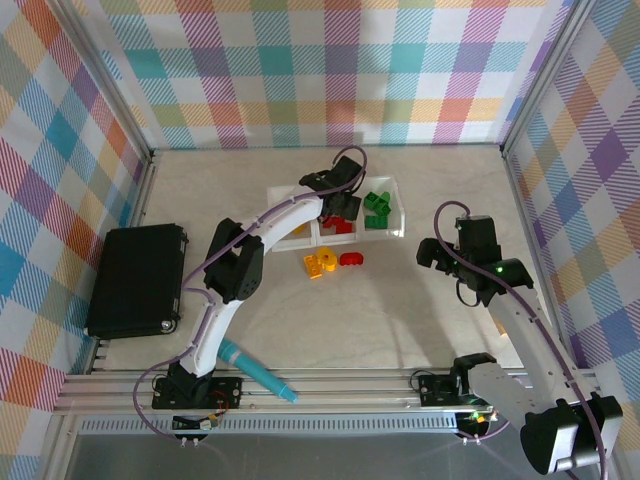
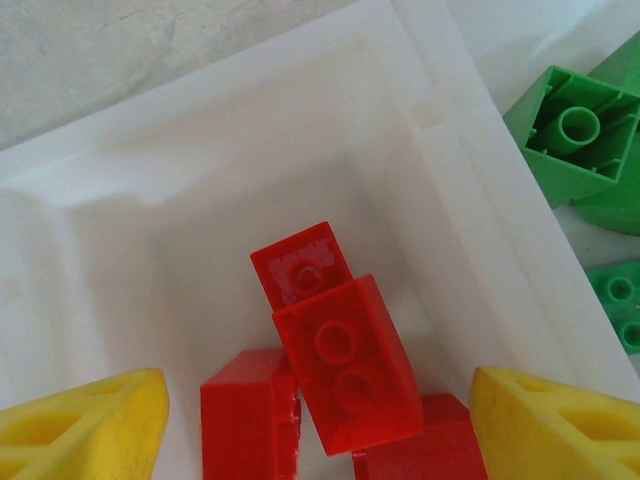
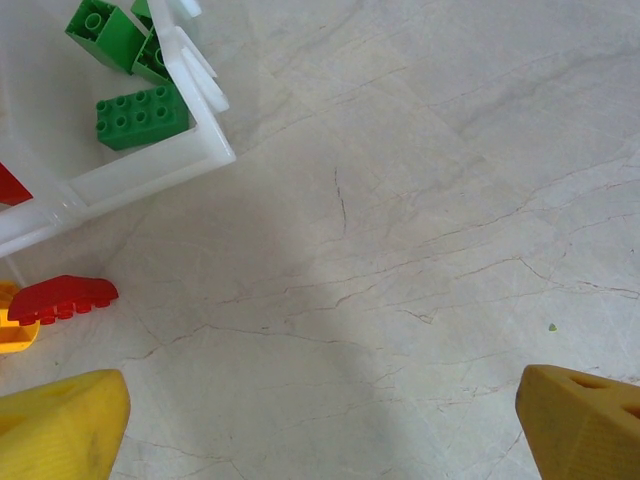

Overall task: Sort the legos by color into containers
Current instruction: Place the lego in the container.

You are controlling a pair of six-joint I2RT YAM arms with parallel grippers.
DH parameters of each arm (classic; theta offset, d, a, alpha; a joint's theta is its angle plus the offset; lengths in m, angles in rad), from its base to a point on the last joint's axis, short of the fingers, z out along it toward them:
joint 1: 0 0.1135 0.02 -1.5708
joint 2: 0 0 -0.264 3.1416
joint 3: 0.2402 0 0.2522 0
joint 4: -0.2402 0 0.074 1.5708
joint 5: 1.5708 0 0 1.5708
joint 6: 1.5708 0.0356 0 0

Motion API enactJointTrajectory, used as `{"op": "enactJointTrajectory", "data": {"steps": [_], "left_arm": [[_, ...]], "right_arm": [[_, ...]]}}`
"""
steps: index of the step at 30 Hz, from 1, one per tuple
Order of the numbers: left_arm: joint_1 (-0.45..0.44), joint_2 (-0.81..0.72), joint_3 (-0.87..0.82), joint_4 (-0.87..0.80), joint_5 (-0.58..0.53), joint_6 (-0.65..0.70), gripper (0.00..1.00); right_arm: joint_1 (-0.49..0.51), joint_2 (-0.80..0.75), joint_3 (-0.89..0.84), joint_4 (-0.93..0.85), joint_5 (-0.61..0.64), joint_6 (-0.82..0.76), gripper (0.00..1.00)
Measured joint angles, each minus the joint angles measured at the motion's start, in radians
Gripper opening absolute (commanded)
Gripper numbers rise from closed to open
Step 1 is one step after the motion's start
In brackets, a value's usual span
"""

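Across the top view's upper centre, the tray (image 1: pixel 385 234) already holds green legos (image 1: pixel 376 208), red bricks (image 2: pixel 345 365) and some orange; left gripper (image 2: pixel 318 400) spread wide, empty, above the reds; right gripper (image 3: pixel 320 420) wide, idle; loose orange bricks (image 1: pixel 320 263) and one stray red brick (image 1: pixel 351 259) remain outside.

This is looking like a robotics lab's enclosed test cell. Pastel checked cloth walls (image 1: pixel 330 70) are hanging behind and to both sides of the left gripper (image 1: pixel 340 203) and right gripper (image 1: pixel 432 258), stretched on slanting silver aluminium frame posts (image 1: pixel 108 85). A pale marble-patterned tabletop (image 1: pixel 330 320) is lying beneath both tools. Nearer than them, a silver slotted aluminium rail (image 1: pixel 330 385) is carrying the black arm bases (image 1: pixel 195 385), with thin purple cables (image 1: pixel 351 149) looping just behind the left tool.
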Motion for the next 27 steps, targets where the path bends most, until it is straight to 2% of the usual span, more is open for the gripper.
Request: {"op": "enactJointTrajectory", "data": {"steps": [6, 12, 17, 22, 27], "left_arm": [[0.000, -0.124, -0.136, 0.056, 0.039, 0.000, 0.80], [-0.014, -0.333, -0.310, 0.150, 0.093, 0.004, 0.81], [-0.065, -0.464, -0.440, 0.211, 0.135, 0.030, 0.82], [-0.134, -0.486, -0.525, 0.222, 0.194, 0.094, 0.83], [-0.173, -0.466, -0.539, 0.188, 0.254, 0.181, 0.84]], "right_arm": [[0.000, 0.000, 0.000, 0.000, 0.000, 0.000, 0.99], [0.000, 0.000, 0.000, 0.000, 0.000, 0.000, 0.99], [0.000, 0.000, 0.000, 0.001, -0.001, 0.001, 0.99], [0.000, 0.002, 0.000, 0.001, -0.008, 0.003, 0.99], [0.000, 0.006, 0.000, 0.001, -0.016, 0.004, 0.99]]}}
